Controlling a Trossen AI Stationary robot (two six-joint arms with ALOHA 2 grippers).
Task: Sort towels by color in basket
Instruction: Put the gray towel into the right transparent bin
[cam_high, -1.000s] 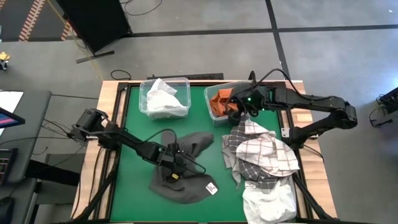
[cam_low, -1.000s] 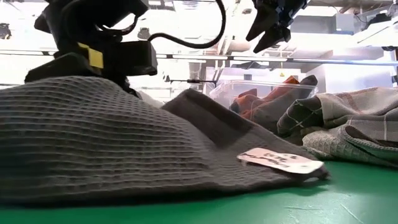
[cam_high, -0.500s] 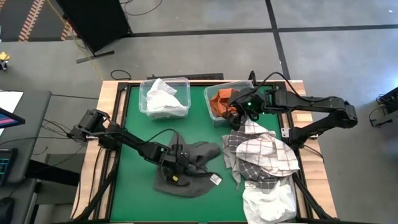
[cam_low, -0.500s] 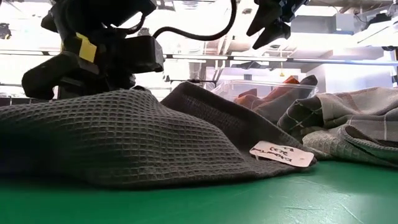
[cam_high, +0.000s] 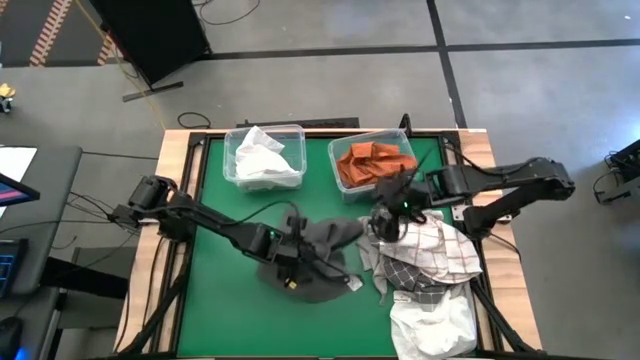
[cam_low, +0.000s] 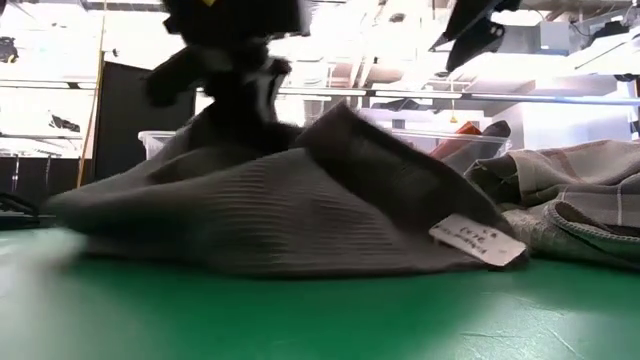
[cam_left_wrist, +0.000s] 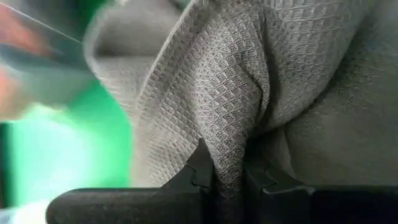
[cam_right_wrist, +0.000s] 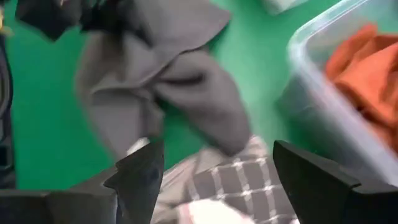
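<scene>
A dark grey towel (cam_high: 322, 262) lies bunched at the table's middle, its edges on the green mat and a white tag (cam_low: 478, 240) at its right. My left gripper (cam_high: 291, 260) stands over it, shut on a fold of it. My right gripper (cam_high: 386, 216) hovers open above the far edge of a heap at the right, where a white-and-grey checked towel (cam_high: 430, 250) lies over a white towel (cam_high: 432, 322). Two clear baskets stand at the back: one (cam_high: 264, 156) holds white towels, the other (cam_high: 372, 163) holds orange towels. My left gripper pinches an upstanding fold (cam_left_wrist: 227, 163) of the dark grey towel between its two fingers (cam_left_wrist: 200, 169), coming from above and pointing down. The fold is drawn up into a peak (cam_low: 250, 110). The towel's outer edges (cam_low: 120, 225) stay on the mat.
The heap of towels fills the table's right near corner. Bare green mat (cam_high: 215, 300) lies at the left and near side. The baskets' rims stand just beyond my right gripper. The left arm (cam_high: 200, 222) reaches across from the table's left edge.
My left gripper has shut on the dark grey towel and risen, going a little toward the table's right; the towel has gathered from a flat spread into a bunched peak, its edges drawn inward. My right gripper has gone from over the orange basket toward the near edge, staying open.
</scene>
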